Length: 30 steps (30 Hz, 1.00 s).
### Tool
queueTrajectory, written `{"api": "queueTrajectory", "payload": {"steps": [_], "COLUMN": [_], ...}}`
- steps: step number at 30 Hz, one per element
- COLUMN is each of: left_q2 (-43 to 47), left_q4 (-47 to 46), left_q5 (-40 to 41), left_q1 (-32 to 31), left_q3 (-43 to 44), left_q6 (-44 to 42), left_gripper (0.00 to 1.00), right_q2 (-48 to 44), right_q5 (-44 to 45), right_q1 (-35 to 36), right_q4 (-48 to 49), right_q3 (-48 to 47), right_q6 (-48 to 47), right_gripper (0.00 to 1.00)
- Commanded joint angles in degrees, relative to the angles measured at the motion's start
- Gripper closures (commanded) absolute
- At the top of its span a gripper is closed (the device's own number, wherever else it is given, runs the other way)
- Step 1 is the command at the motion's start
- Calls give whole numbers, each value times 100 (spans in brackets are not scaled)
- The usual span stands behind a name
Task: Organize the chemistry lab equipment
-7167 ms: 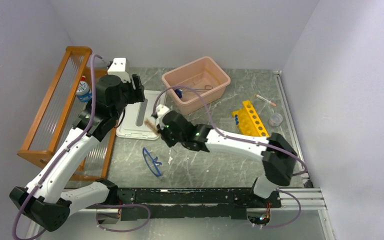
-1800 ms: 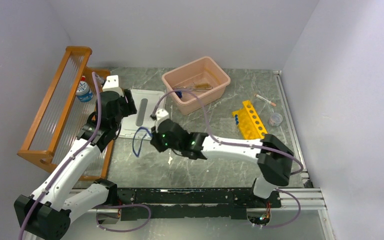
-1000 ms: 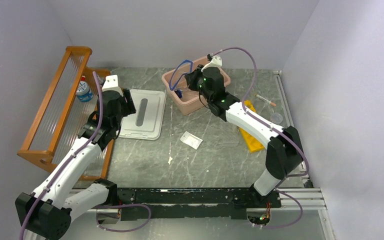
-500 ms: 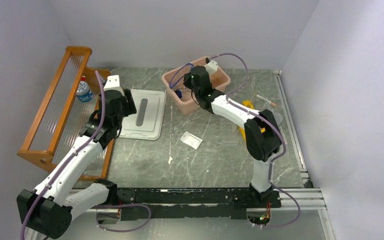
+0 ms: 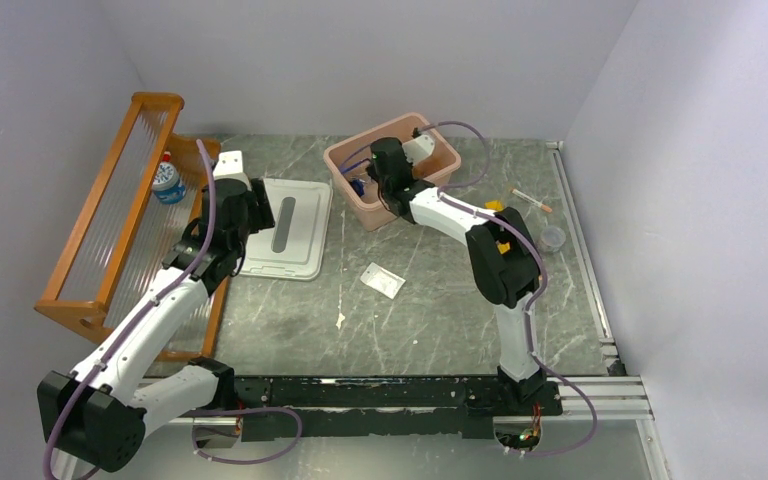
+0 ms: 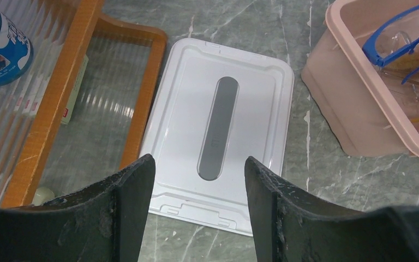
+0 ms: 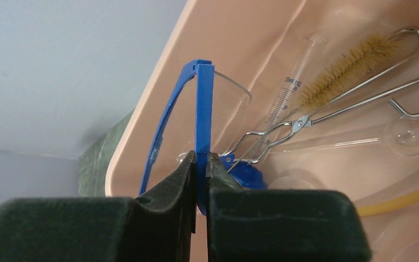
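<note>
My right gripper (image 5: pixel 378 172) (image 7: pixel 201 180) is shut on the arm of the blue-framed safety glasses (image 7: pixel 198 109) and holds them inside the pink bin (image 5: pixel 348 158). The bin (image 7: pixel 240 43) also holds a bristle brush (image 7: pixel 349 57), metal forceps (image 7: pixel 316 117), glass tubes, a tan rubber tube (image 7: pixel 398 202) and a blue cap (image 7: pixel 245 176). The glasses show in the left wrist view (image 6: pixel 398 41) too. My left gripper (image 5: pixel 243 205) (image 6: pixel 199 188) is open and empty above the white lid (image 6: pixel 218 136). A white packet (image 5: pixel 383 281) lies on the table.
An orange slatted shelf (image 5: pixel 110 210) stands at the left with a blue-labelled bottle (image 5: pixel 167 181). A yellow tube rack (image 5: pixel 503 225), a capped tube (image 5: pixel 531 199) and a small clear dish (image 5: pixel 552 238) sit at the right. A small white scrap (image 5: pixel 340 320) lies near the front.
My right gripper picked the glasses up from the table, carried them back to the pink bin and lowered them into it. The left arm moved lower.
</note>
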<state>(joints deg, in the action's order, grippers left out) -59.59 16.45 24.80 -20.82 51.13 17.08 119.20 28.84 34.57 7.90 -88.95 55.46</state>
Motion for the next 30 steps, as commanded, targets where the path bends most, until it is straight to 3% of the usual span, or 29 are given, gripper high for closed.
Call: {"api": "queueTrajectory", "payload": {"steps": [1, 7, 19, 21, 30], "left_q2": [-32, -94, -145, -154, -175], "left_q4": [-34, -28, -36, -28, -32], "left_q5": [0, 6, 11, 13, 27], "left_q1": [60, 55, 61, 58, 56], "left_q3": [-51, -48, -51, -49, -44], "left_q6": [-64, -69, -88, -91, -109], "left_gripper": [35, 35, 35, 35, 35], "right_q2": [108, 215, 957, 1086, 1082], "right_q5": [488, 493, 617, 804, 1078], "right_q1": [-20, -115, -161, -145, -81], "right_q4": [-15, 92, -283, -470, -693], "right_q3": [-31, -12, -886, -1140, -1484], "right_q6": [355, 676, 801, 691, 130], "right_gripper": [100, 100, 95, 90, 47]}}
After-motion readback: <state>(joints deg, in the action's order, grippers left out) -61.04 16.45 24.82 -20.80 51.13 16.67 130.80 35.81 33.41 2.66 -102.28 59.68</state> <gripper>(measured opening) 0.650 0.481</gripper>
